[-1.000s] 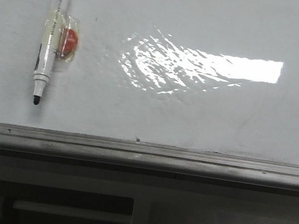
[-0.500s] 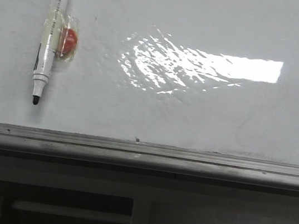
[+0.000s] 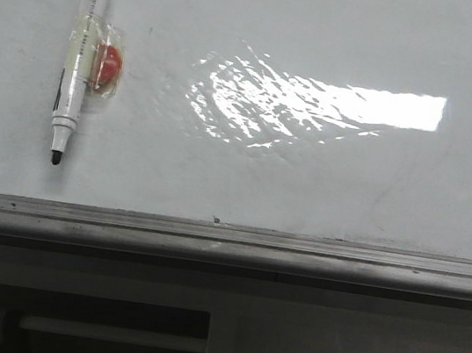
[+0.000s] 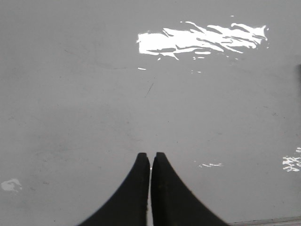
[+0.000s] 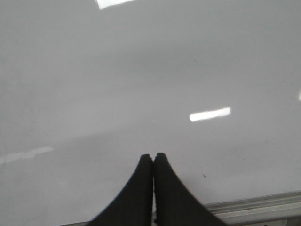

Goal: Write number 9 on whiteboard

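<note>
Glossy white-grey, the whiteboard [image 3: 307, 178] fills most of the front view, with a bright glare patch [image 3: 317, 109] across its middle and a dull grey metal edge strip [image 3: 226, 244] along its near side. No number 9 shows on it anywhere; the surface carries only faint smudges, so by my judgement the writing has not begun.

Toward the board's left side lies a white marker [image 3: 77, 64] with its black tip uncapped and pointing toward the near edge. A small red disc [image 3: 107, 67], wrapped to its barrel in clear tape, touches it; it looks like a magnet meant to hold the marker to the board, though I cannot confirm that.

Neither arm appears in the front view. In the left wrist view the left gripper [image 4: 150, 157] hangs over bare board with its jaws pressed together and nothing between them. The right gripper [image 5: 153, 157] is the same in its own view: jaws closed, empty, near the metal strip. The marker sits on the left arm's side, so that arm seems the likelier one to open and take it.
</note>
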